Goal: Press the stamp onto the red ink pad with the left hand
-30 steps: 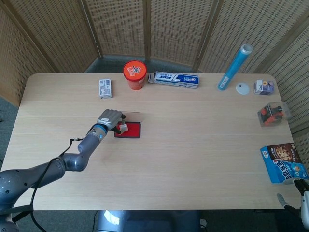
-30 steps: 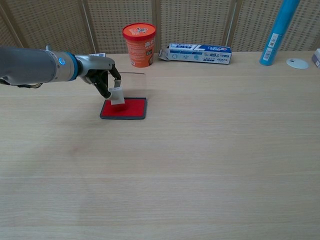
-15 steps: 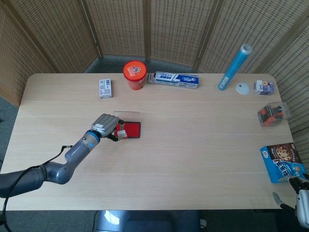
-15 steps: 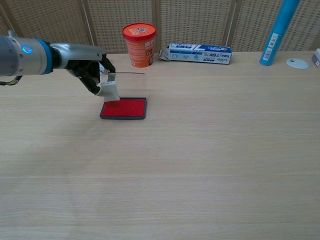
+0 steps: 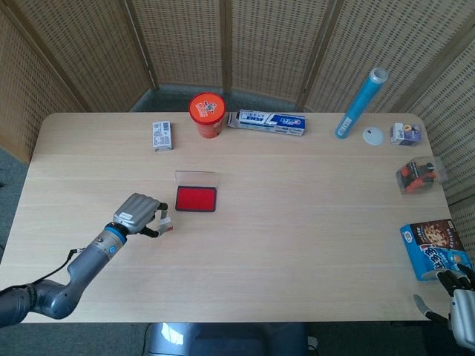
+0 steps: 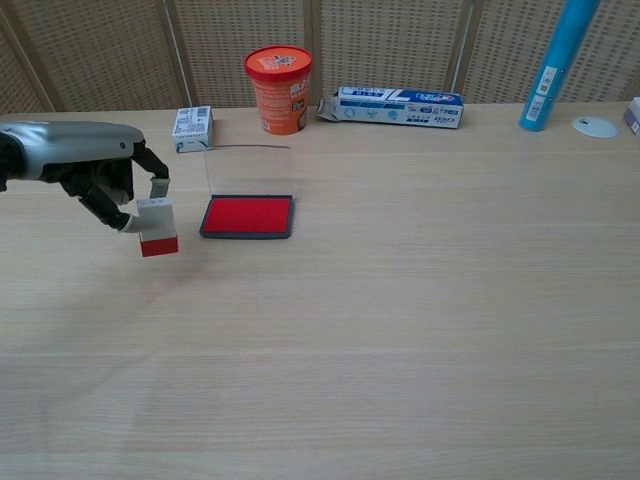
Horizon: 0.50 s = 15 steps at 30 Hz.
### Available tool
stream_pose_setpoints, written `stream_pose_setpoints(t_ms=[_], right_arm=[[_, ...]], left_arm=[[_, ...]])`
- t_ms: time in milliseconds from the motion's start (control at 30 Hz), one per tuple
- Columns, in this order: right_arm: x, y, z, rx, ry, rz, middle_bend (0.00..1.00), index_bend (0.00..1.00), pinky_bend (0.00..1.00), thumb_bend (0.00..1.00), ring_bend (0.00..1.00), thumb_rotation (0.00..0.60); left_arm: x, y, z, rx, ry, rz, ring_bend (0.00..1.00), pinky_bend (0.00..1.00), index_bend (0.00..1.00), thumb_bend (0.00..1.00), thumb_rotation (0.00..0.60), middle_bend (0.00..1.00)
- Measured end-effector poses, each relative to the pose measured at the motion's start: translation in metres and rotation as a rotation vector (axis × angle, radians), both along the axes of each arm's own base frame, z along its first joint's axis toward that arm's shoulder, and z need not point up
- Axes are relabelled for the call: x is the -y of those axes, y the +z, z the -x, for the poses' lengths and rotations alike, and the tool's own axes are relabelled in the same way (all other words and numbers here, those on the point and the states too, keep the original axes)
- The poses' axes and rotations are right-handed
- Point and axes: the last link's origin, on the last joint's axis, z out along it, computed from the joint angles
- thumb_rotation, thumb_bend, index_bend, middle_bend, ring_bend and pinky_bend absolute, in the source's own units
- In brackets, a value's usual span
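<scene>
Currently, the left hand (image 6: pixel 95 175) holds the small white block stamp with a red inked base (image 6: pixel 157 227) clamped between its fingers (image 6: pixel 150 172), suspended just above the light wooden surface (image 6: pixel 400 300). One second ago the stamp sat on the flat red ink pad in its dark tray (image 6: pixel 247 217); half a second ago it was at the pad's left edge, and it now hangs well clear of the pad, to its left and nearer the robot. The pad itself has not shifted, and its clear lid (image 6: pixel 248 172) stands upright behind it. The stamp's lower face shows red in the chest view, which suggests the inking contact is already made and the pressing step is probably complete. The right hand (image 5: pixel 459 302) is only partly visible at the lower right corner of the head view; whether its fingers are apart or together cannot be told.
</scene>
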Motion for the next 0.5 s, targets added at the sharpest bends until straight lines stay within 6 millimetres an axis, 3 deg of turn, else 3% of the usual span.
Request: stream_pose_setpoints(t_ms=[500], right_arm=[[-0.006,0.005,0.005,0.0,-0.015,0.018,0.44,0.45,0.15,0.24,0.36,0.592]], left_arm=[[0.005,-0.042,0.003,-0.005,0.0,0.046,1.0,1.0,0.65,0.32,0.505,1.0]])
